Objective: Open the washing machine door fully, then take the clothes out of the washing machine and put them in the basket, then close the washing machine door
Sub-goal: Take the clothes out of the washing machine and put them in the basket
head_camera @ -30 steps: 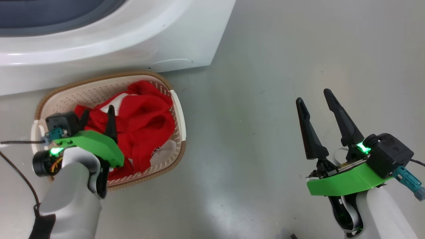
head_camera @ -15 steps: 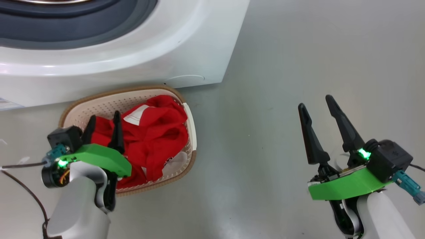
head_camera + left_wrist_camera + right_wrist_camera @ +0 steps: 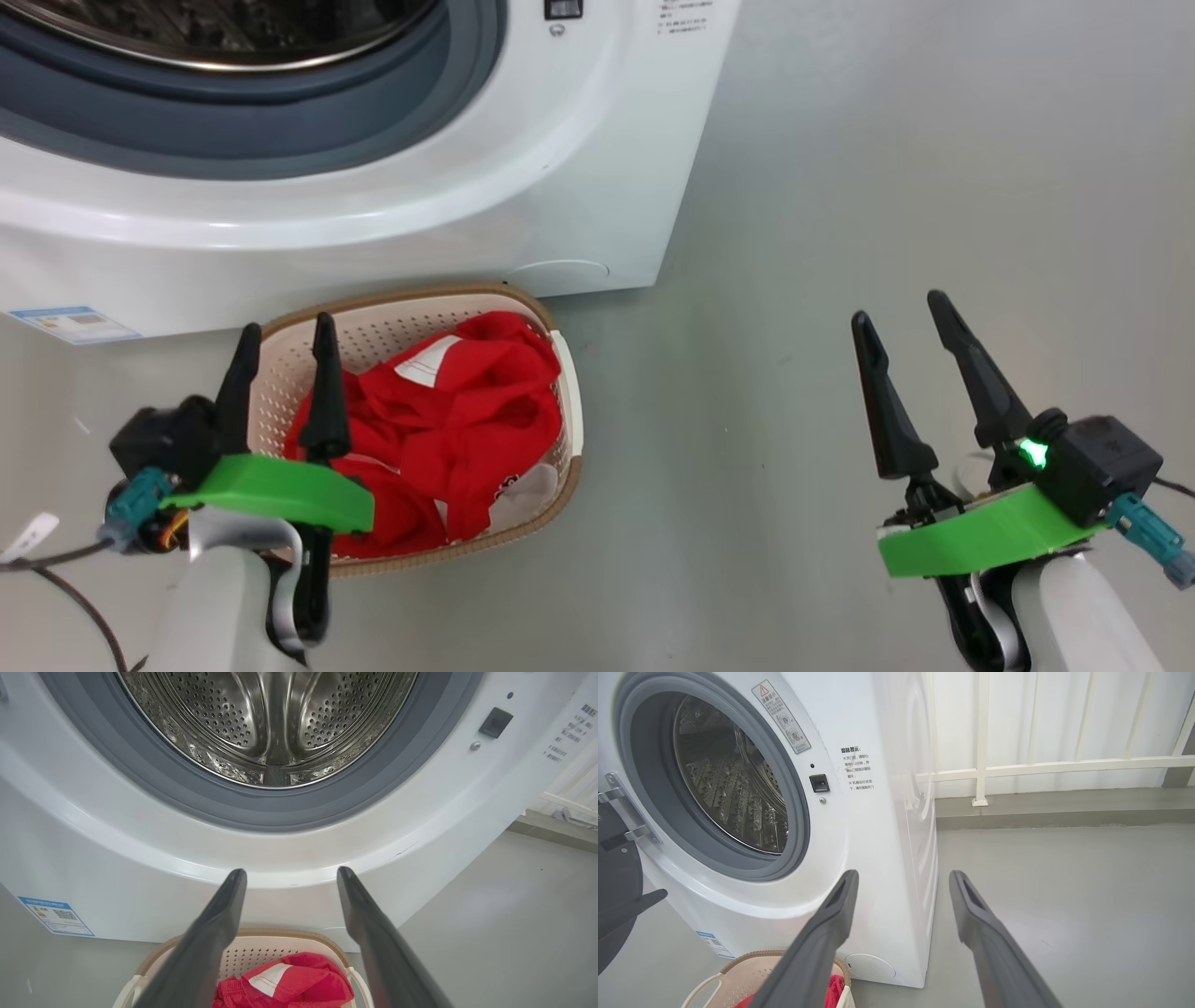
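The white washing machine (image 3: 597, 168) stands open, and its steel drum (image 3: 266, 718) looks empty inside the grey rubber ring (image 3: 280, 812). The washing machine door (image 3: 616, 868) is swung out at the left edge of the right wrist view. On the floor against the machine's front, the basket (image 3: 392, 334) holds the red clothes (image 3: 467, 411). My left gripper (image 3: 288, 324) is open and empty above the basket's left end, fingers pointing at the machine. My right gripper (image 3: 896, 308) is open and empty over bare floor, well right of the basket.
A blue label sticker (image 3: 56, 914) is on the machine's lower left front. A white railing (image 3: 980, 770) on a raised ledge runs behind the machine's right side. A dark cable (image 3: 56, 560) trails at my left arm. Grey floor (image 3: 747, 420) lies between the basket and my right gripper.
The head camera has tilted up, bringing the drum opening into view. My left gripper has lifted off the clothes in the basket and now points at the machine. The right gripper has barely moved.
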